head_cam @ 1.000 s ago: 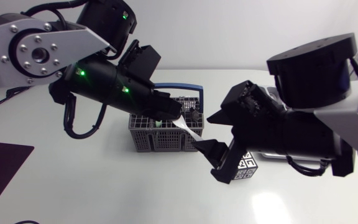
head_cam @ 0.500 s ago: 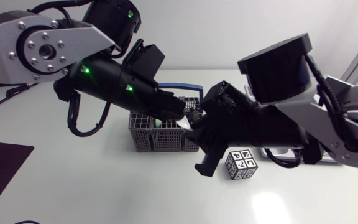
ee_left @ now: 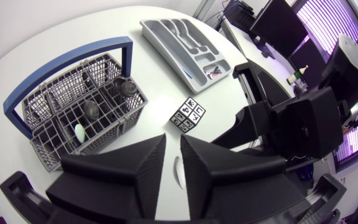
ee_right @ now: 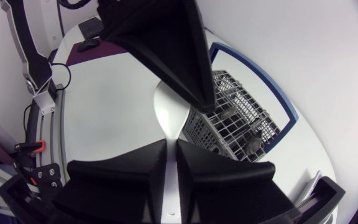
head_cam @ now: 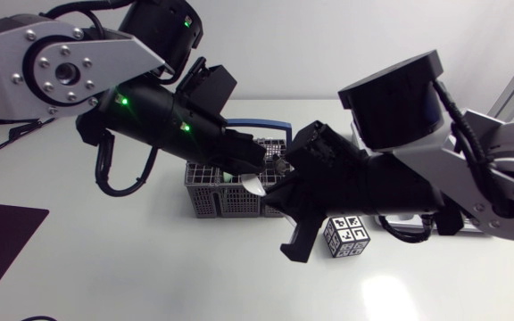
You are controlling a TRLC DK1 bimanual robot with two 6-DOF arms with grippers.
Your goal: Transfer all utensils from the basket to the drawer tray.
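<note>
The white utensil is up in the air at the front right corner of the basket, and both arms meet on it. The left arm slants down over the basket and the right arm stretches across past the middle, so the grippers are tip to tip. The utensil is thin, flat and plain white, wider toward the left gripper. Its long axis runs straight from one gripper to the other. The left gripper is clamped on it, fingers nearly together. The narrow end sits at the right gripper, and that one's actually got a grip. A marker cube sits near the basket, and the drawer tray is well apart beyond it.
</note>
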